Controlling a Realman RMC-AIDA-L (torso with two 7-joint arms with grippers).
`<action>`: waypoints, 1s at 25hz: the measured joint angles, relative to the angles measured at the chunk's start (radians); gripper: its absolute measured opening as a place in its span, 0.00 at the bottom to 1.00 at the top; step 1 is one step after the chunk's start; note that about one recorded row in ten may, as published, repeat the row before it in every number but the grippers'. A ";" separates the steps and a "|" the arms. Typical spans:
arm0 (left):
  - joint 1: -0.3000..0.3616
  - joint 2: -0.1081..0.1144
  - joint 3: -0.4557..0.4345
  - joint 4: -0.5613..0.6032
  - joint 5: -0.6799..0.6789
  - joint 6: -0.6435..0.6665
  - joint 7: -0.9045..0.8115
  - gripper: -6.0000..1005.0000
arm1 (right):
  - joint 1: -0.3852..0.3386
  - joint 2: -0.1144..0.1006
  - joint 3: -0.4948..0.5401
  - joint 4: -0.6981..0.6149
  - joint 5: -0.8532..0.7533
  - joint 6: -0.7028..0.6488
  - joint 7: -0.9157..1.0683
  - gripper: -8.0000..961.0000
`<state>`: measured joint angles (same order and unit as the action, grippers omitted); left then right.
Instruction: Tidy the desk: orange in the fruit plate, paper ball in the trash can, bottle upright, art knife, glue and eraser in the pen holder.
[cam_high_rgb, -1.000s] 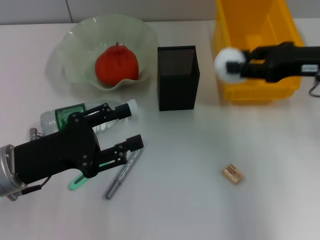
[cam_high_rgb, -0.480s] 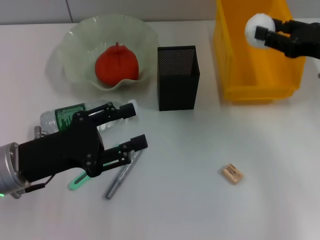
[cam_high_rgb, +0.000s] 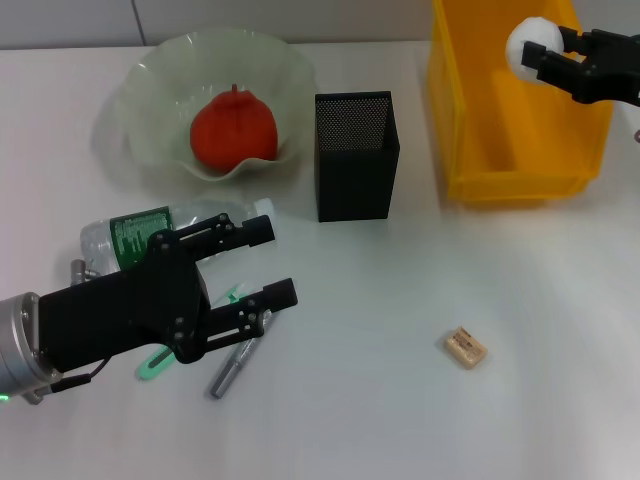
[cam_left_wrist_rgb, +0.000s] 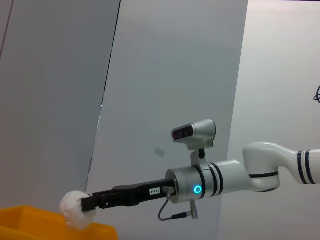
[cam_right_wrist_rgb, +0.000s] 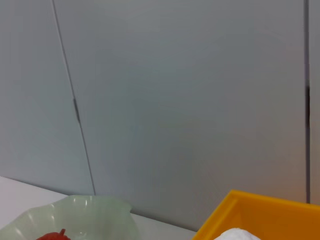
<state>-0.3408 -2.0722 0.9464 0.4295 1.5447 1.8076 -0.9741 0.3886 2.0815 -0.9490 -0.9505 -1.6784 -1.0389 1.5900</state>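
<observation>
Paper ball (cam_high_rgb: 532, 43) — pinched in right end effector (cam_high_rgb: 545, 55) — above trash can (cam_high_rgb: 470, 150).

We see a glossy yellow plastic trash can (cam_high_rgb: 470, 150) and a black metal-mesh pen holder (cam_high_rgb: 356, 160). The fruit plate (cam_high_rgb: 150, 90) looks translucent; the paper ball (cam_high_rgb: 531, 44) looks crumpled.

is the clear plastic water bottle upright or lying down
Lying down. The clear plastic water bottle with green label rests on its side on the white desk, partly behind the open left end effector.

left end effector (cam_high_rgb: 255, 262) spread, right end effector (cam_high_rgb: 535, 50) clamped
</observation>
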 joint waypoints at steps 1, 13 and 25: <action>0.000 0.000 0.000 0.000 0.000 0.001 0.000 0.68 | 0.003 0.000 0.000 0.003 0.000 0.004 0.000 0.50; 0.000 0.001 0.000 0.000 0.000 -0.002 0.000 0.68 | 0.006 0.000 -0.001 0.009 0.000 0.004 -0.003 0.73; -0.001 0.001 0.000 0.000 0.000 -0.002 0.000 0.68 | -0.003 0.004 -0.003 0.057 0.048 -0.320 -0.076 0.73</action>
<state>-0.3417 -2.0709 0.9465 0.4296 1.5444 1.8054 -0.9741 0.3852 2.0859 -0.9521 -0.8932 -1.6303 -1.3591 1.5143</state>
